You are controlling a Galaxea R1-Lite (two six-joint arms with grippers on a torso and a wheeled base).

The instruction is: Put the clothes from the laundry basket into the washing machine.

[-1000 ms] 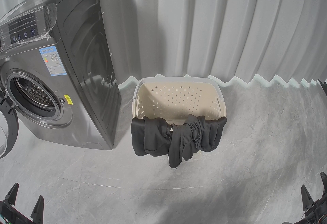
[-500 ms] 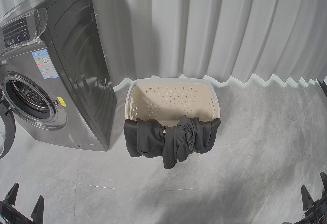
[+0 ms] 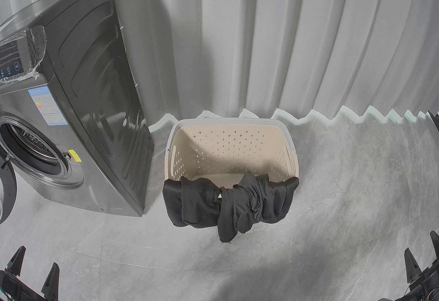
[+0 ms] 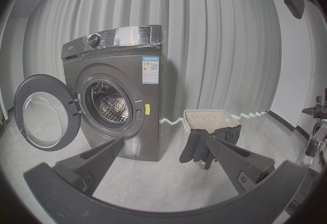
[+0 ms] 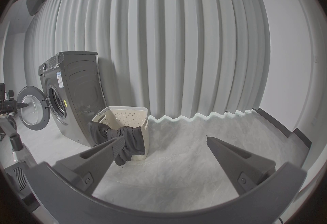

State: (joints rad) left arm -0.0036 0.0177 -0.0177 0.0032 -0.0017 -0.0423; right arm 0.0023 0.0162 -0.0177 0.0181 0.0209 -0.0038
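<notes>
A cream laundry basket (image 3: 232,127) stands on the floor against the curtain. Dark clothes (image 3: 228,207) hang knotted over its near rim; they also show in the left wrist view (image 4: 204,141) and the right wrist view (image 5: 126,141). To its left is the grey washing machine (image 3: 68,101), drum open (image 4: 109,105), with its round door (image 4: 44,112) swung wide. My left gripper (image 3: 34,265) is open at the head view's lower left corner, far from the basket. My right gripper (image 3: 423,254) is open at the lower right, holding nothing.
A pleated white curtain (image 3: 274,32) closes off the back. The grey marble floor (image 3: 343,206) lies bare to the right of the basket and in front of it. The machine's open door (image 3: 5,187) juts out at the left edge.
The head camera has shifted: the machine slid left and the basket sits lower in the picture. Both grippers hold the same open pose at the bottom corners.
</notes>
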